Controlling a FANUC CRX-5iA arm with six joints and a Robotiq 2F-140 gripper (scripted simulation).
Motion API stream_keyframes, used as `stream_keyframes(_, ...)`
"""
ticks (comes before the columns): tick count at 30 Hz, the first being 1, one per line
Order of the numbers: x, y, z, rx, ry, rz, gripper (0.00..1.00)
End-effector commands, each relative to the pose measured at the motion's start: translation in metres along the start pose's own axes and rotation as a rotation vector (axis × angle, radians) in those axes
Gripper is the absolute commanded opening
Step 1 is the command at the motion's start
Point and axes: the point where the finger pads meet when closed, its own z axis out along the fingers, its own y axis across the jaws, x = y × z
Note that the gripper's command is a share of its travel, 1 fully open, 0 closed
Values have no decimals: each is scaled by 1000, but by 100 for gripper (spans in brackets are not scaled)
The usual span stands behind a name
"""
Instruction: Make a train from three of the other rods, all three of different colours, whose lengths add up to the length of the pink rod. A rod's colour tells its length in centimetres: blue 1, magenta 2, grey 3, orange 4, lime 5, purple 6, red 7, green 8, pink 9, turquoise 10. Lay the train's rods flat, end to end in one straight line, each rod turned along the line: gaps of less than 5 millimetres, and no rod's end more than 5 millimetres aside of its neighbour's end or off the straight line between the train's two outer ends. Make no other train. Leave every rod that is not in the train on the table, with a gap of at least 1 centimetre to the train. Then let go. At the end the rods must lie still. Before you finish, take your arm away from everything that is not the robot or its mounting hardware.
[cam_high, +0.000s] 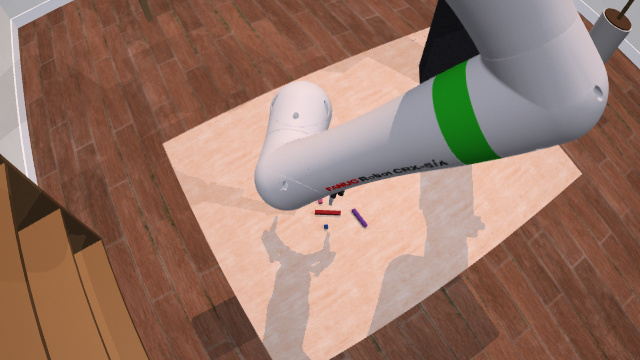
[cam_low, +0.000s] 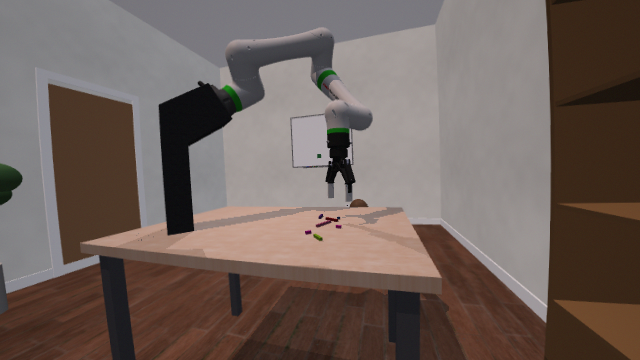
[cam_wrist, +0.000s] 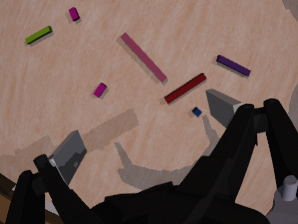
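Observation:
Several rods lie on the wooden table (cam_high: 500, 200) (cam_low: 250, 250) (cam_wrist: 200, 3). The pink rod (cam_wrist: 143, 56) (cam_low: 323, 223) lies in the middle. The red rod (cam_wrist: 185, 87) (cam_high: 327, 212) (cam_low: 331, 219) lies just beside it. The purple rod (cam_wrist: 233, 66) (cam_high: 359, 218) (cam_low: 320, 216) lies apart from both. The small blue rod (cam_wrist: 196, 111) (cam_high: 326, 226) lies close to the red rod. Two magenta rods (cam_wrist: 73, 14) (cam_wrist: 100, 90) and the lime rod (cam_wrist: 39, 35) (cam_low: 317, 237) lie further off. No rods touch end to end. My gripper (cam_low: 340, 192) (cam_wrist: 143, 122) (cam_high: 336, 196) is open and empty, high above the rods.
The arm's black base column (cam_low: 176, 165) stands at the table's far left. In the top view the arm (cam_high: 400, 140) hides the pink, magenta and lime rods. A wooden shelf (cam_low: 595, 200) stands at the right, off the table.

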Motion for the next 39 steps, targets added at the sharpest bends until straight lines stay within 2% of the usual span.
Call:
stream_keyframes(1, 2, -5, 1, -5, -23, -166, 100)
stream_keyframes(6, 4, -7, 1, -4, -23, -245, 100)
stream_keyframes(7, 5, -9, 1, -3, -24, -324, 100)
stream_keyframes(21, 10, -19, 3, 2, -25, -686, 100)
stream_keyframes(23, 10, -19, 3, 2, -25, -686, 100)
stream_keyframes(24, 12, -22, 3, 3, -25, -764, 100)
stream_keyframes(39, 17, -32, 5, 9, -26, -1126, 100)
